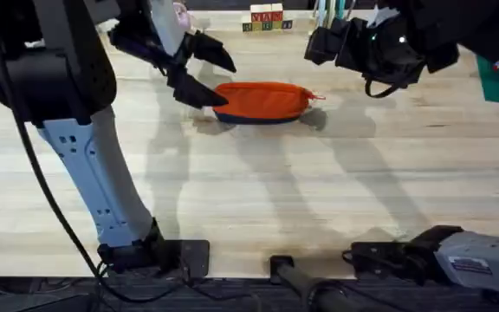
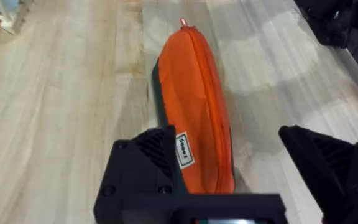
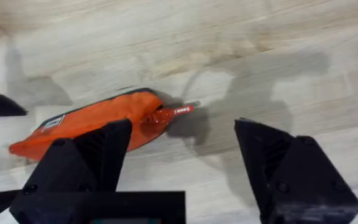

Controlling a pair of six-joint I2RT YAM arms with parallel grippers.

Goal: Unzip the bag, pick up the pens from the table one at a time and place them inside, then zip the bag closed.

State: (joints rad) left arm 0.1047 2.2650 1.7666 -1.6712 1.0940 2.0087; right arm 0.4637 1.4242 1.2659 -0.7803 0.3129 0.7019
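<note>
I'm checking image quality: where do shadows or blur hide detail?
Overhead: the arms cast soft shadows across the table beside the bag. Left wrist: bag sharp, left gripper sharp too. Right wrist: shadow darkens the wood beside the zipper pull.

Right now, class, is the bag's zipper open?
No: in the left wrist view the bag is closed, its zipper running unbroken along the top.

The soft orange zippered pencil pouch (image 1: 262,101) is lying lengthwise on the light wooden plank tabletop (image 1: 258,191). The black left gripper (image 1: 204,71) is sitting over the pouch's left end; the black right gripper (image 1: 323,43) is hanging behind its right end.
</note>
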